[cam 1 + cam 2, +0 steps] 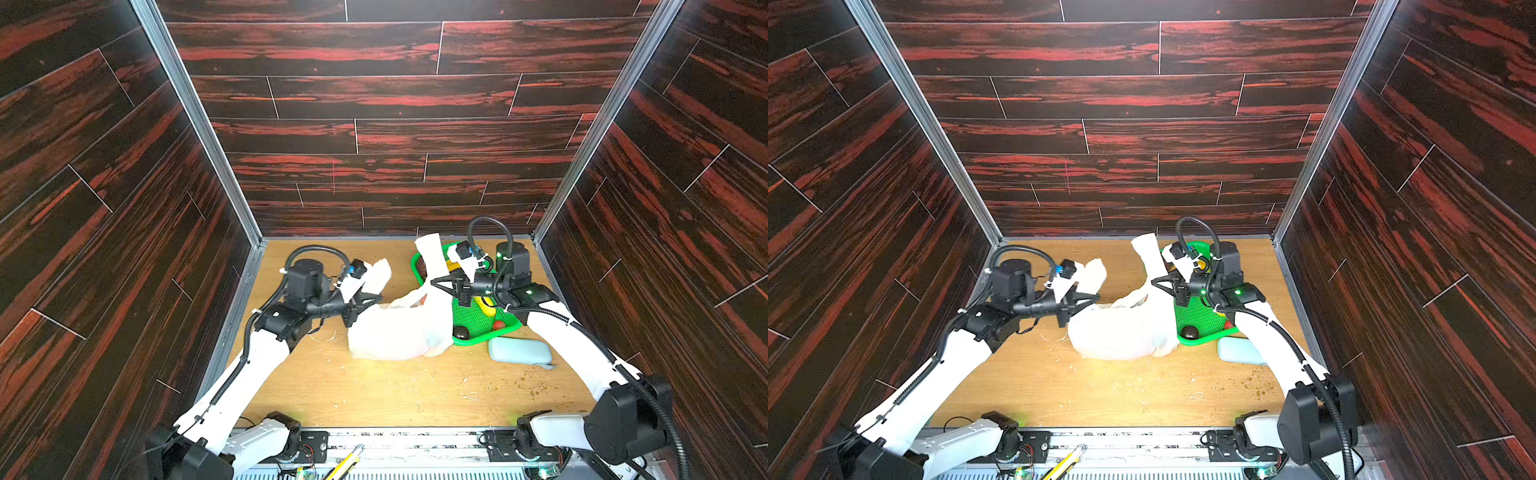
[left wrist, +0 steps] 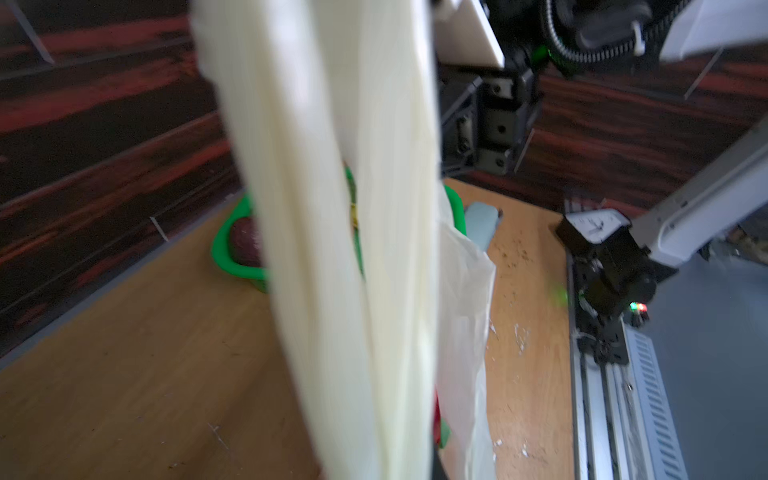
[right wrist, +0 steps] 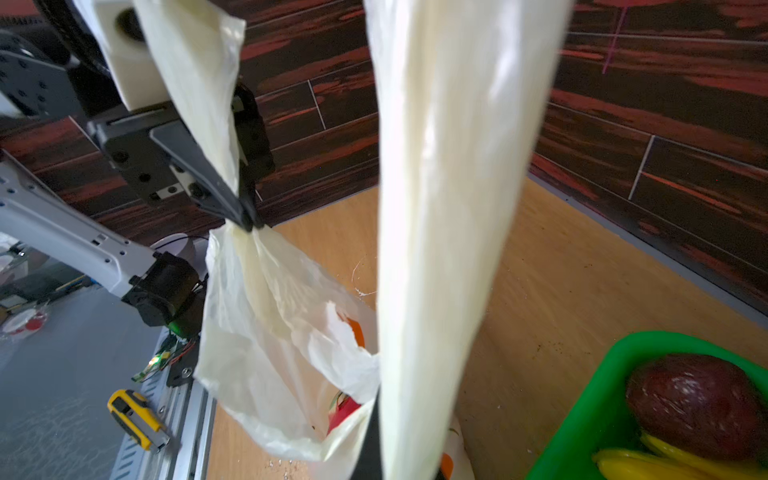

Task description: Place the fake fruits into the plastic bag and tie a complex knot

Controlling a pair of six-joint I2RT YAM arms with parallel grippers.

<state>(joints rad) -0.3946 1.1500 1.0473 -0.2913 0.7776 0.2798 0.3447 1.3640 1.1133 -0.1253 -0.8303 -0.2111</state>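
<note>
Plastic bag (image 1: pixel 399 332) mid-desk, body slumped on the desk (image 1: pixel 374 390). Its right side hides part of the green basket (image 1: pixel 478 341).

Left gripper (image 1: pixel 377 297) is pressed together on one strap handle (image 1: pixel 380 272), which stands up past the jaws. The right wrist view shows this pinch plainly, with film bunched at the tips.

Right gripper (image 1: pixel 433 282) likewise pinches the other strap (image 1: pixel 430 253), which rises above it. Both grippers are off the desk and apart, with the bag mouth slack between them.

A red fruit (image 3: pixel 345 409) shows inside the mouth (kind not clear).

In the basket:
- dark ball (image 1: pixel 460 331) at the near corner
- yellow bananas (image 1: pixel 487 305)
- a small red piece (image 1: pixel 498 324)
- a large dark reddish fruit (image 3: pixel 694 403) at the far end

Pale blue pouch (image 1: pixel 519 351) lies just beside the basket's near edge.
</note>
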